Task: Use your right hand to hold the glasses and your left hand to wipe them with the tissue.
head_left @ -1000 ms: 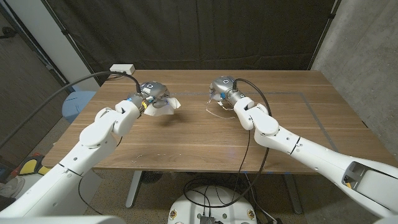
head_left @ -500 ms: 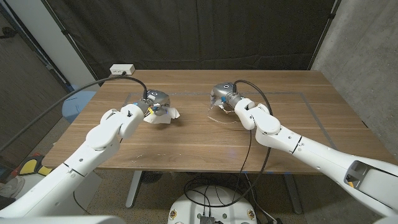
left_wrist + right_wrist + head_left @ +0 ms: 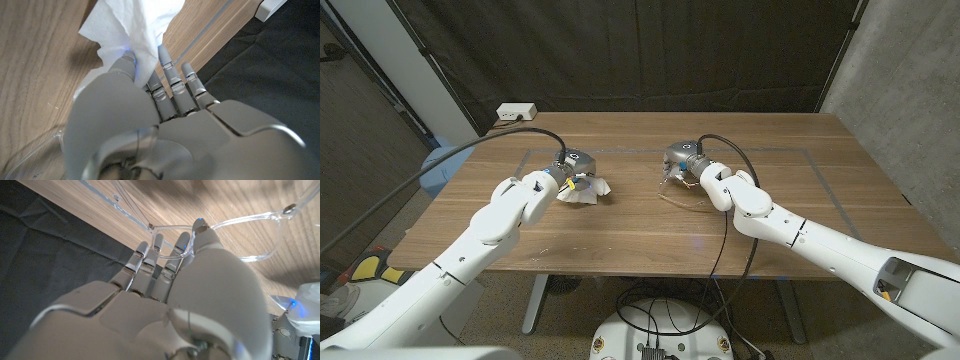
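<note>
From the head view, I had my left hand [image 3: 572, 167] closed around the tissue [image 3: 586, 191], which bunched out just beyond and beneath the fingers, low over the wooden table [image 3: 620, 230]; I kept it pinched that way so a loose fold stayed free for wiping. My right hand [image 3: 682, 160] sat well apart from it, with the glasses [image 3: 677, 187] at its fingertips, though from up there the clear frame was faint and I could not tell how firm the hold was. In the left wrist view, the tissue [image 3: 131, 30] was clamped between the thumb and the neighbouring fingers [image 3: 170, 75], its free end fanning out past them. In the right wrist view, the glasses [image 3: 235, 235] were gripped at the frame's bridge between thumb and fingers [image 3: 150, 262], one lens standing clear beyond the thumb, I judged so the tissue could reach it.
</note>
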`<state>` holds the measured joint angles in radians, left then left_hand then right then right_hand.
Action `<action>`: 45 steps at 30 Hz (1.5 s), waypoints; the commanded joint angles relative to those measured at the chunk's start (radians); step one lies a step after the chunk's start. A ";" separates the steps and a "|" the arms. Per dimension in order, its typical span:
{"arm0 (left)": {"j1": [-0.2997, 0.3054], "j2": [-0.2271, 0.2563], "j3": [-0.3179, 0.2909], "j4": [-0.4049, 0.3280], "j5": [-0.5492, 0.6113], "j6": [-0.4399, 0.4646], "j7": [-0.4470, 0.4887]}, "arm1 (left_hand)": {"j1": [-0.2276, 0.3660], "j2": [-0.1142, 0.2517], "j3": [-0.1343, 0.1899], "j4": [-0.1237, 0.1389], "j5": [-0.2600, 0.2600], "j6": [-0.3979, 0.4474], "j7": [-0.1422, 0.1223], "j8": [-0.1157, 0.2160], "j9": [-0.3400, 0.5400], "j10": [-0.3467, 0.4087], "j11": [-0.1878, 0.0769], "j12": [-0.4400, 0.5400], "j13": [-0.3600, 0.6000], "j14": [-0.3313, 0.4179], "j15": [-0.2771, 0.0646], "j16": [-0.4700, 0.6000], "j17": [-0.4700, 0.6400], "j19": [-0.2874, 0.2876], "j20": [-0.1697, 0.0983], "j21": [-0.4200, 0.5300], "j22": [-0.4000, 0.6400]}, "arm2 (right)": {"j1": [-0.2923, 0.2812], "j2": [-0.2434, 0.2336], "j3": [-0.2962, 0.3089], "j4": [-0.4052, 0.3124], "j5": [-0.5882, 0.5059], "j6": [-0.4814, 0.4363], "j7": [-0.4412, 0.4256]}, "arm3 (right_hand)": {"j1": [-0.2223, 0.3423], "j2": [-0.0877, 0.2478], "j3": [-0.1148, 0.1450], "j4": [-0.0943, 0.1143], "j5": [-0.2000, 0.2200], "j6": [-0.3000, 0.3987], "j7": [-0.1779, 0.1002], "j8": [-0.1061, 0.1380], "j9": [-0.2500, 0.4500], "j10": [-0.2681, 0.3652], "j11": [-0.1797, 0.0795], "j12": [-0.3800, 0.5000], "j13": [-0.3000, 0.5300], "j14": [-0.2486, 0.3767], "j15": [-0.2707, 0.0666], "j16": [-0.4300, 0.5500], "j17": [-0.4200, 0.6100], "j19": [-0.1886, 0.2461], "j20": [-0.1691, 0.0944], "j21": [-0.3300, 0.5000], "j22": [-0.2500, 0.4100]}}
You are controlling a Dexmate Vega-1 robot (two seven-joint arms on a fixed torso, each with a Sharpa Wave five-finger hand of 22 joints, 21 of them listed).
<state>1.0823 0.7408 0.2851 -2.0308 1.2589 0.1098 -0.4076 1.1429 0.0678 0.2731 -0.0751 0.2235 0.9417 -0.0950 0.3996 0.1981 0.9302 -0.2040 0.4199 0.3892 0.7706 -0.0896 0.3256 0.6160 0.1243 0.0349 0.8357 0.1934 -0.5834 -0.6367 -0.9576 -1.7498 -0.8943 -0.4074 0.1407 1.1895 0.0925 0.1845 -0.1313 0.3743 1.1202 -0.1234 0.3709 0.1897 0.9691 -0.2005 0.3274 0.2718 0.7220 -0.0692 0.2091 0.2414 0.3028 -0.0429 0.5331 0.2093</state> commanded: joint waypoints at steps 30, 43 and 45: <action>0.050 -0.014 -0.070 -0.053 -0.023 -0.027 0.075 | -0.323 -0.084 -0.265 0.200 0.123 -0.741 -0.089 -0.187 0.002 -0.740 0.103 -0.205 -0.182 -0.692 0.046 -0.124 -0.328 -0.225 0.061 -0.209 -0.007 | 0.029 0.007 -0.037 0.040 -0.026 -0.001 0.040 | -0.082 0.009 -0.004 0.031 -0.025 -0.235 -0.036 -0.147 -0.002 -0.184 0.037 -0.107 -0.034 -0.074 -0.151 -0.015 -0.008 -0.046 0.003 0.025 -0.004; 0.055 -0.008 -0.081 -0.049 -0.045 -0.031 0.115 | -0.323 -0.081 -0.271 0.200 0.124 -0.736 -0.090 -0.188 0.000 -0.738 0.101 -0.205 -0.185 -0.685 0.038 -0.122 -0.339 -0.222 0.056 -0.213 -0.007 | 0.046 0.012 -0.047 0.038 -0.046 -0.022 0.105 | -0.125 0.001 -0.002 0.034 -0.027 -0.509 -0.068 -0.205 -0.003 -0.365 0.057 -0.141 -0.068 -0.162 -0.144 -0.020 -0.013 -0.078 0.022 0.025 -0.009; 0.056 -0.011 -0.083 -0.048 -0.046 -0.027 0.121 | -0.323 -0.080 -0.272 0.200 0.125 -0.741 -0.090 -0.190 0.000 -0.741 0.102 -0.206 -0.185 -0.686 0.039 -0.122 -0.340 -0.222 0.056 -0.214 -0.007 | 0.043 0.012 -0.040 0.037 -0.037 -0.019 0.095 | -0.132 0.000 -0.002 0.034 -0.027 -0.553 -0.061 -0.203 -0.003 -0.399 0.062 -0.143 -0.070 -0.189 -0.135 -0.025 -0.016 -0.079 0.023 0.026 -0.010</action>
<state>1.1294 0.7290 0.2154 -2.0796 1.2309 0.0822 -0.3290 0.8156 -0.0175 0.0068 0.1268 0.3444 0.1987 -0.1821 0.2072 0.1950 0.1841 -0.1017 0.2122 0.2043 0.0786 -0.0359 0.2010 0.2753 -0.0967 0.0963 0.6271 0.1841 -0.5460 -0.6273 -1.0009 -1.7104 -0.9303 -0.4201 0.2189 1.0682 0.0927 0.1793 -0.1002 0.3472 0.6197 -0.1857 0.1733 0.1860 0.6028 -0.1442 0.1876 0.2033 0.5562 -0.0522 0.1891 0.2275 0.2256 -0.0234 0.5526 0.1997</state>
